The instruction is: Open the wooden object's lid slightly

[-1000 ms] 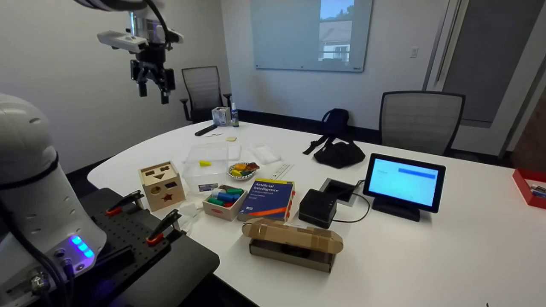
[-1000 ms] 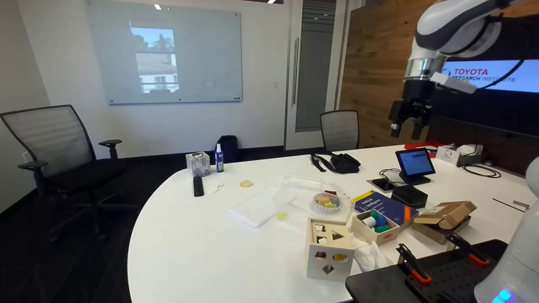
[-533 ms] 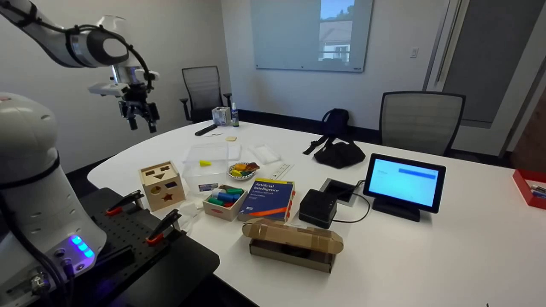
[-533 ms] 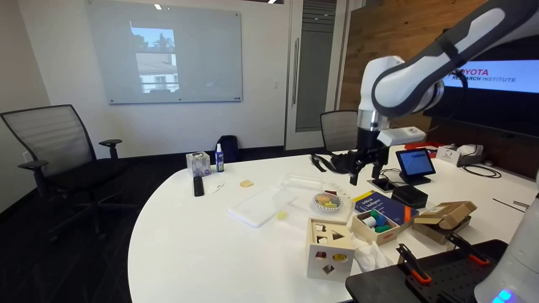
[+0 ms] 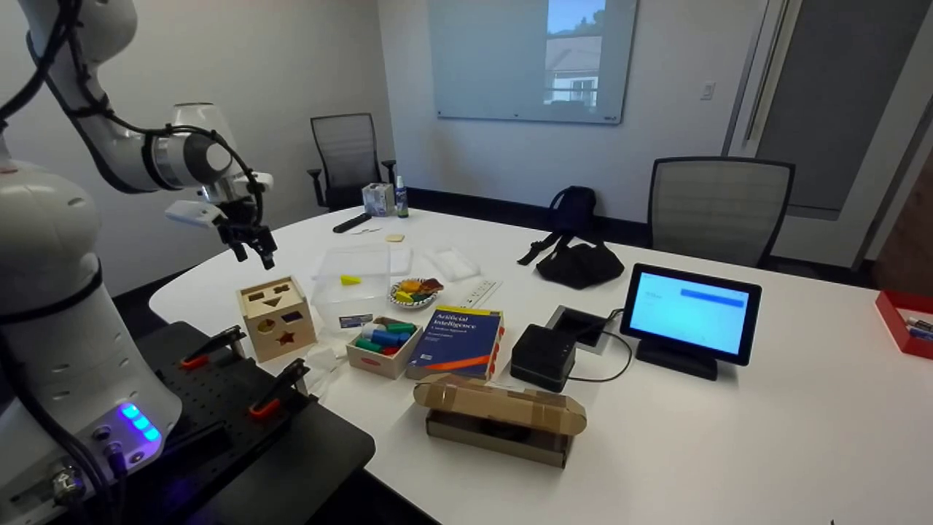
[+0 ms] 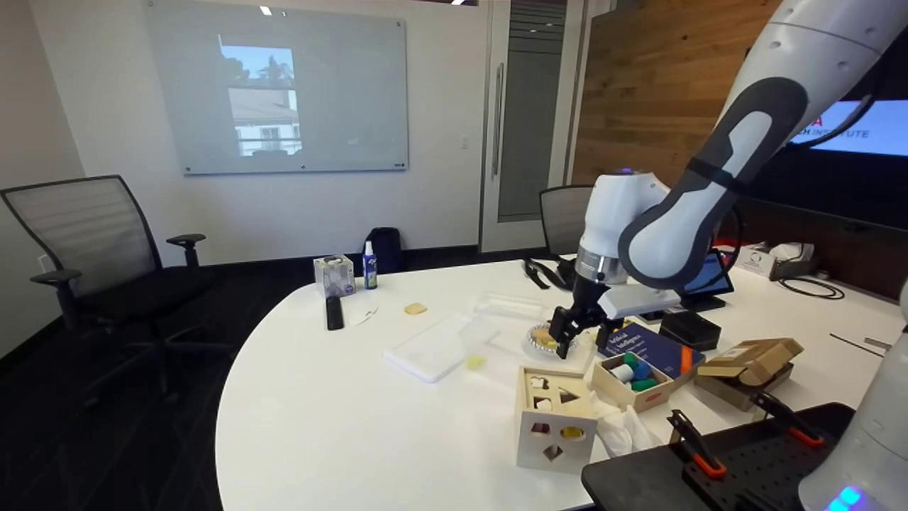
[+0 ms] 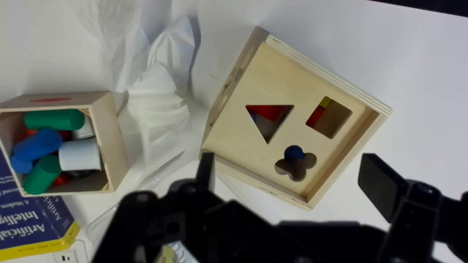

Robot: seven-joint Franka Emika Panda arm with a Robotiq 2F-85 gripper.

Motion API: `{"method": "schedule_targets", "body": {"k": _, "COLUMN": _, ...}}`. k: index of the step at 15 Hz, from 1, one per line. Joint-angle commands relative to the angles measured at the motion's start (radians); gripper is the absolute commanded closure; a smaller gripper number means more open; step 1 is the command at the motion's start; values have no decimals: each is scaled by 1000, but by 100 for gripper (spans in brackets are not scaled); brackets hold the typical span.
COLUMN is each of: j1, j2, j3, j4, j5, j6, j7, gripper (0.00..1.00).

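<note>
Where the box (image 6: 556,420) stands: on the white table (image 6: 369,440), upright, just beside the black stand (image 5: 313,445); seen in both exterior views.
Lid (image 7: 294,122): pale square panel, flat across the box top inside raised edges, cut with a triangle, a square and a four-lobed hole.
Below the cut-outs: red, blue and yellow pieces (image 7: 272,111), partly hidden.
Gripper (image 7: 289,171): over the box, apart from it; fingers (image 7: 380,182) spread wide, lid showing between them in the wrist view.
Tray (image 5: 373,363): near the box, loaded with red, blue, green and white cylinders (image 7: 38,146).
White sheet (image 7: 157,87): crumpled, between box and tray; paper or plastic, cannot tell.
Book (image 5: 459,339): just beside the tray, "Artificial Intelligence" on its cover.
Bin (image 5: 351,299): clear plastic, just beyond the tray in an exterior view.
Carton (image 5: 503,405): brown, flap partly raised, well apart from the box.
Screen (image 5: 692,313): lit, farther off on the same table.
</note>
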Motion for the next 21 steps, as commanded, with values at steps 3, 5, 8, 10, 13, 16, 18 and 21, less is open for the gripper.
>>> {"method": "schedule_targets", "body": {"k": 3, "j1": 9, "j2": 145, "j3": -86, "j4": 49, "j5": -316, "j6": 47, "j7": 259, "gripper": 0}}
{"method": "schedule_targets", "body": {"k": 5, "j1": 33, "j2": 196, "j3": -120, "j4": 90, "j5": -408, "j6": 32, "j7": 340, "gripper": 0}}
{"method": "schedule_targets", "body": {"k": 8, "j1": 79, "j2": 287, "j3": -149, "j4": 158, "j5": -485, "j6": 12, "j7": 418, "gripper": 0}}
{"method": "schedule_targets", "body": {"k": 10, "j1": 118, "j2": 345, "j3": -168, "j4": 202, "j5": -519, "j6": 8, "j7": 460, "gripper": 0}}
{"method": "schedule_targets", "body": {"k": 13, "j1": 180, "j2": 425, "j3": -197, "j4": 267, "j5": -547, "j6": 4, "j7": 506, "gripper": 0}}
{"method": "schedule_targets", "body": {"k": 16, "j1": 230, "j2": 470, "j3": -226, "j4": 310, "j5": -557, "j6": -1, "j7": 531, "gripper": 0}}
{"method": "schedule_targets", "body": {"k": 18, "j1": 246, "j2": 482, "j3": -235, "j4": 320, "j5": -549, "j6": -6, "j7": 533, "gripper": 0}}
{"method": "schedule_targets", "body": {"k": 21, "j1": 263, "j2": 482, "j3": -248, "j4": 320, "j5": -547, "j6": -7, "j7": 532, "gripper": 0}}
